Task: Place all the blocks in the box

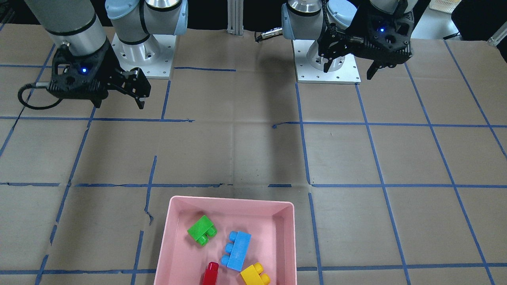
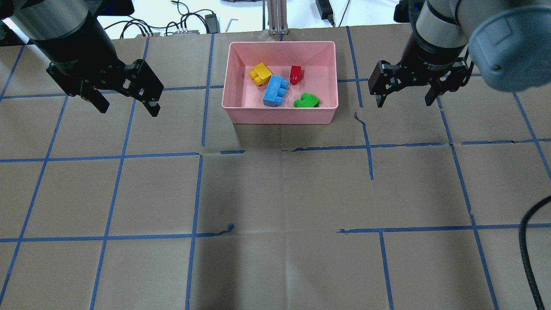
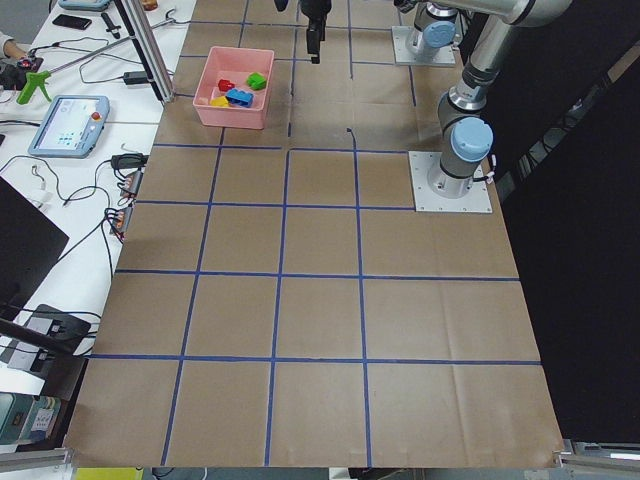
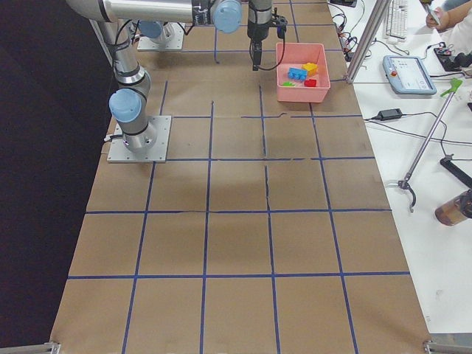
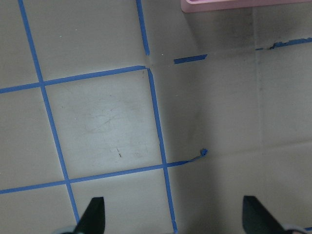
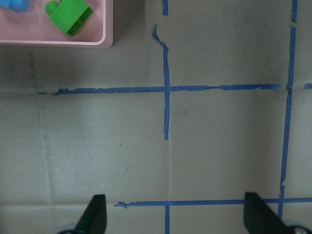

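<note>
The pink box (image 2: 280,117) stands at the far middle of the table. In it lie the yellow block (image 2: 260,73), the light blue block (image 2: 275,90), the red block (image 2: 295,74) and the green block (image 2: 307,101). The front-facing view shows the same box (image 1: 231,201) with the green (image 1: 202,230), blue (image 1: 237,250), red (image 1: 210,274) and yellow (image 1: 255,274) blocks. My left gripper (image 2: 129,110) is open and empty, above the table left of the box. My right gripper (image 2: 403,103) is open and empty, right of the box.
The table is covered in brown paper with a blue tape grid. The left wrist view shows only the box's edge (image 5: 243,5); the right wrist view shows its corner (image 6: 53,38) with the green block (image 6: 68,14). Cables and devices lie beyond the far edge.
</note>
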